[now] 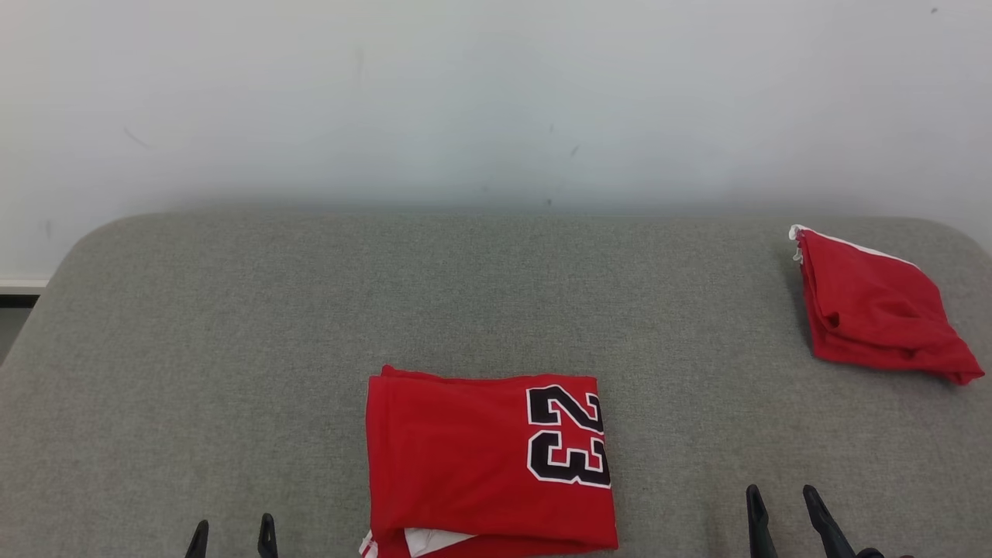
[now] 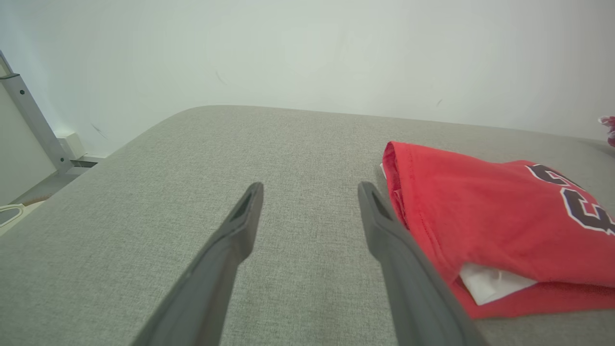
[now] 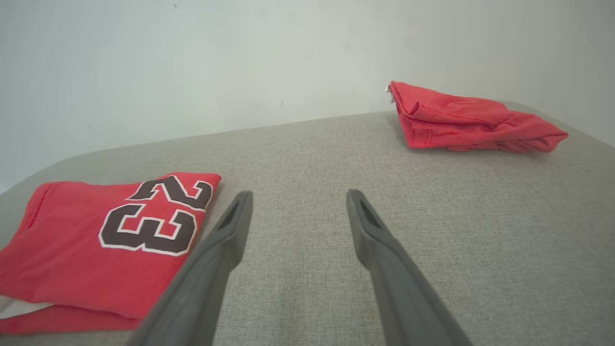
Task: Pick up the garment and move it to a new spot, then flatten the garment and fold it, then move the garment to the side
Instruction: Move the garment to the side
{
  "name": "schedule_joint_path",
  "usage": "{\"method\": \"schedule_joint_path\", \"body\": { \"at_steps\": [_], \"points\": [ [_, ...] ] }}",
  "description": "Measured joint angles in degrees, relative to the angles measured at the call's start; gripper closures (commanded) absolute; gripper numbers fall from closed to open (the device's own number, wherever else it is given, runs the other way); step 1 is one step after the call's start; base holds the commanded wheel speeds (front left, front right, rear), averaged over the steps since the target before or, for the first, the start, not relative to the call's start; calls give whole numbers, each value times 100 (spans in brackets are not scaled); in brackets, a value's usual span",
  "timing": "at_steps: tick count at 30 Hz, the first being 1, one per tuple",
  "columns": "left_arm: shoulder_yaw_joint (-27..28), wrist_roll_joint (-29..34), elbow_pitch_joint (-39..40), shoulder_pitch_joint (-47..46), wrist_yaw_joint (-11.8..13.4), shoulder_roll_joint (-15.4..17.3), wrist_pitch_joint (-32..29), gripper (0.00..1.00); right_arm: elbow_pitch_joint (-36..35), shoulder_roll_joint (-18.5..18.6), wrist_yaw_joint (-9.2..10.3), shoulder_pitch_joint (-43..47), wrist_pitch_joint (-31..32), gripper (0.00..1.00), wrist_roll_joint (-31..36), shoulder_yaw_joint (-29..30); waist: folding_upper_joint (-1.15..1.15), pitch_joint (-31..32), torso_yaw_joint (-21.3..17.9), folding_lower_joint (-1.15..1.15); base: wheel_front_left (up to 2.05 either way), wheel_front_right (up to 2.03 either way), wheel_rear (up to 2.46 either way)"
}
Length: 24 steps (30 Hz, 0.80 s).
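Folded red jersey [image 1: 480, 457] with black 23 lies on the grey fabric tabletop [image 1: 232, 349] between my left hand [image 1: 232, 533] and right hand [image 1: 781, 496], both open, empty; folding looks done; next, grip and shift it sideways.

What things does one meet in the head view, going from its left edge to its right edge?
left end effector → folded red garment with the number 23 → right end effector → second red garment, bunched near the table's far right corner

Head camera looks down from above the folded red number-23 jersey [image 1: 465, 465]. Wrist cameras sit low and close on either side, both facing the pale wall [image 1: 496, 101] and sharing the jersey.
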<state>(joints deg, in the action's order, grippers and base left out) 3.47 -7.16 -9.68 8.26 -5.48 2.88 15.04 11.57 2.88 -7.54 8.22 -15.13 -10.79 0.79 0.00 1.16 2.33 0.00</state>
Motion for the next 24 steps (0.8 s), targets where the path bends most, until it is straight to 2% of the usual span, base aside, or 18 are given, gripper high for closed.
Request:
{"method": "schedule_joint_path", "body": {
  "at_steps": [6,12,17,24],
  "points": [
    [0,0,-15,-6,-8,0,0,0,37,0,0,-41,1,0,26,-47,0,-4,51,0,0,0,0],
    [-90,-1,-43,-69,-16,0,0,0,160,2,0,-397,0,0,33,-416,0,-44,197,0,0,0,0],
    [-199,0,-77,-143,-56,0,0,0,1007,-2,0,-1059,1,0,23,-744,0,-82,384,1,0,0,0],
    [-360,-8,-156,-197,-57,1,0,0,2736,-2,0,-2163,2,0,-277,-1031,0,-105,693,1,0,0,0]
  ]
}}
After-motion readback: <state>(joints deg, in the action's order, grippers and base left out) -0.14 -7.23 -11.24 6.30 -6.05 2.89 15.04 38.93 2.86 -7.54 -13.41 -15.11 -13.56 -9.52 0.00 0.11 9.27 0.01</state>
